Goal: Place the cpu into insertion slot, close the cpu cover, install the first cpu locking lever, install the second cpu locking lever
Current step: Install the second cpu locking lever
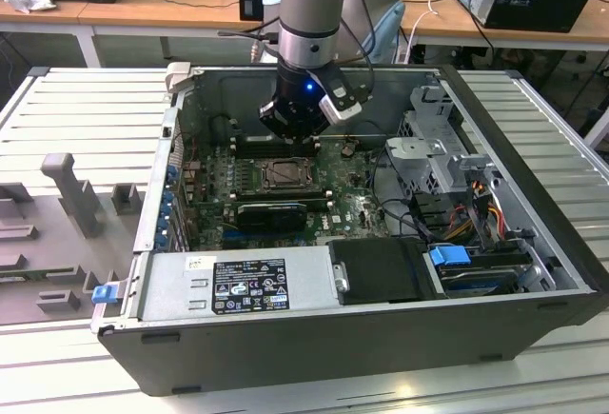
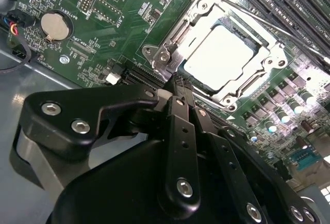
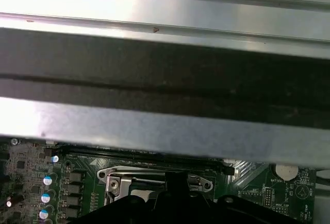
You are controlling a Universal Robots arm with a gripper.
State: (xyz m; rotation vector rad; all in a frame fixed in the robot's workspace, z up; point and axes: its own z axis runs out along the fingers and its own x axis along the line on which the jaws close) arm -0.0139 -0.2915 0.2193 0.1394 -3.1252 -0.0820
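The arm hangs over the open computer case [image 1: 533,271], which lies on its side on the ribbed metal desk [image 1: 76,119]. Its gripper [image 2: 178,87] is lowered inside the case, just above the green motherboard [image 2: 103,23], near the case's far wall. In the second wrist view the black fingers [image 2: 180,131] are pressed together with nothing between them, and their tips sit at the rim of the insertion slot [image 2: 160,54], beside one of its corners; whether they touch the metal cannot be told.

The cpu [image 2: 219,56] lies flat in the insertion slot, its pale face showing through the square window of the cpu cover [image 2: 260,72], which lies down over it. In the exterior view the insertion slot [image 1: 283,174] sits near the middle of the motherboard, directly below the gripper [image 1: 297,128]. A round coin battery [image 2: 54,26] sits on the motherboard well apart from the slot, and long black memory slots [image 2: 289,0] run along its other side.
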